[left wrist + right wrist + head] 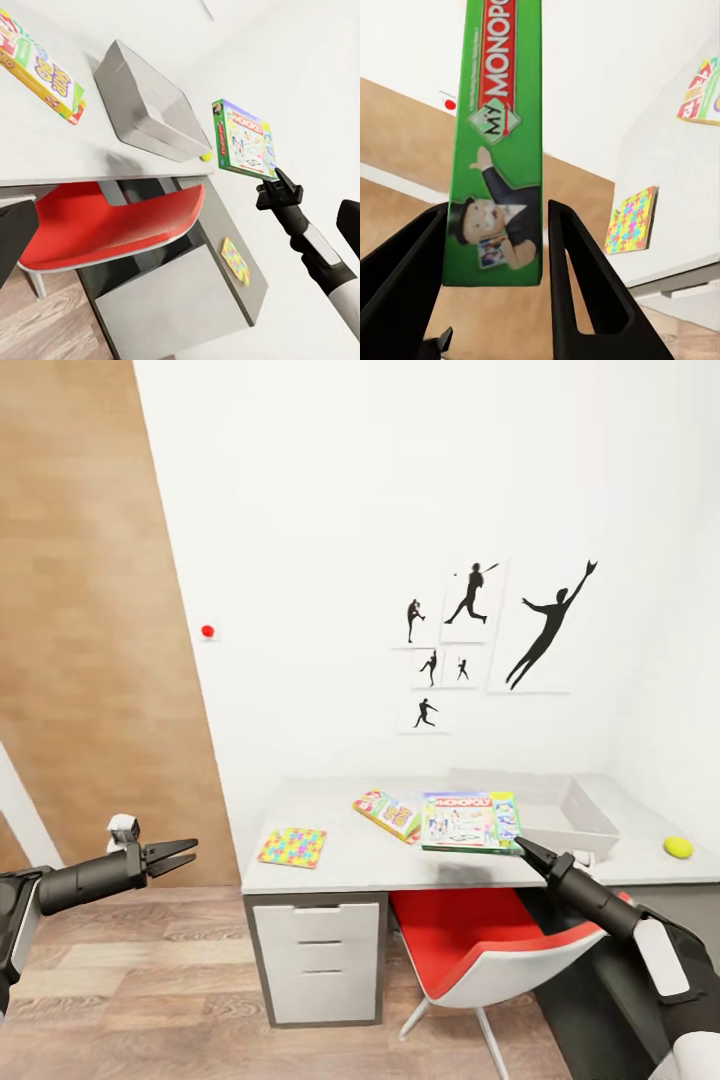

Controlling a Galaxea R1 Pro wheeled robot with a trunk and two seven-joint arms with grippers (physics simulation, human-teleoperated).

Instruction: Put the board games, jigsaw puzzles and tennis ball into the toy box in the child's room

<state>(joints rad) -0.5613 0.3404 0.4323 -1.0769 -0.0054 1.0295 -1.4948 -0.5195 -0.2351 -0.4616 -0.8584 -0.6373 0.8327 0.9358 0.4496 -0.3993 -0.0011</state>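
The right gripper [522, 847] is clamped on the near edge of a green Monopoly box [470, 821], one of the board games; in the right wrist view its two black fingers [585, 285] flank the box's green side [495, 150], and the left wrist view shows the box [244, 139] held roughly flat above the desk beside the toy box. The right arm reaches up and forward from the lower right, over a red chair [470, 940] tucked under the table. The left gripper [172, 855] hangs over the floor to the left of the table, its fingers slightly apart and holding nothing, with the arm stretched roughly level towards the right. On the white table [350, 860], a multicoloured jigsaw puzzle [292, 847] lies flat near the front left edge, and a yellow-orange game box [388, 814] lies farther back, just left of the Monopoly box. The grey toy box [575, 815] sits behind and to the right of the held box; nothing can be seen inside it from the head view. The tennis ball [678, 847] rests on the table well to the right of the toy box. Black silhouette pictures [480, 640] hang on the white wall above.
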